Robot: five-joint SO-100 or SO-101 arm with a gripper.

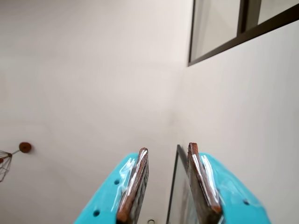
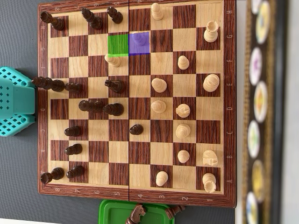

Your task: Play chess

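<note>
White walls fill our wrist view; our gripper (image 1: 167,189), fingers apart and empty, points away from the chessboard (image 2: 229,93).

Two cameras: one looked up from the arm's wrist, one looked straight down on the chessboard.

The wrist view pointed upward past the gripper (image 1: 167,189), whose two turquoise fingers (image 1: 133,186) rose from the bottom edge very close to the lens, toward a pale wall corner and a dark-framed window (image 1: 219,30) at upper right. The overhead view faced down on the chessboard (image 2: 135,100), near enough that the board filled most of the frame, with the turquoise arm base (image 2: 16,100) just left of the board. The two views shared no part of the scene.
</note>
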